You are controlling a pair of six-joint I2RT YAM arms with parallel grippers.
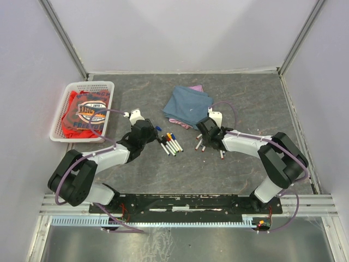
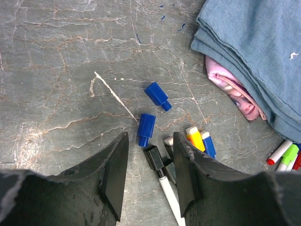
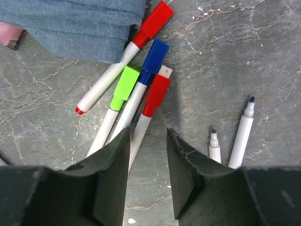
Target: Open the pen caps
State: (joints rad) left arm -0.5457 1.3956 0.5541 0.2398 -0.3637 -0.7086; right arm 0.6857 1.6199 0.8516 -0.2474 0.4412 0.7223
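In the left wrist view my left gripper (image 2: 150, 139) stands open just above the table, and a black-capped pen (image 2: 156, 159) lies between its fingers, nearer the right one. Two loose blue pen caps (image 2: 157, 95) lie just ahead. Yellow- and blue-capped pen ends (image 2: 195, 138) sit beside the right finger. My right gripper (image 3: 148, 134) is open over a cluster of capped pens: red (image 3: 158, 91), blue (image 3: 157, 52) and green (image 3: 126, 83). The red pen's white barrel runs in beside its left finger. Two uncapped pens (image 3: 244, 128) lie to the right. From above, both grippers (image 1: 152, 135) (image 1: 203, 134) flank the pen row (image 1: 172, 143).
A folded blue cloth (image 1: 187, 105) over something pink lies behind the pens. A white basket (image 1: 61, 117) holding a red garment stands at the far left. More pens (image 2: 285, 154) lie at the cloth's edge. A thin pale scratch (image 2: 115, 95) marks the grey table.
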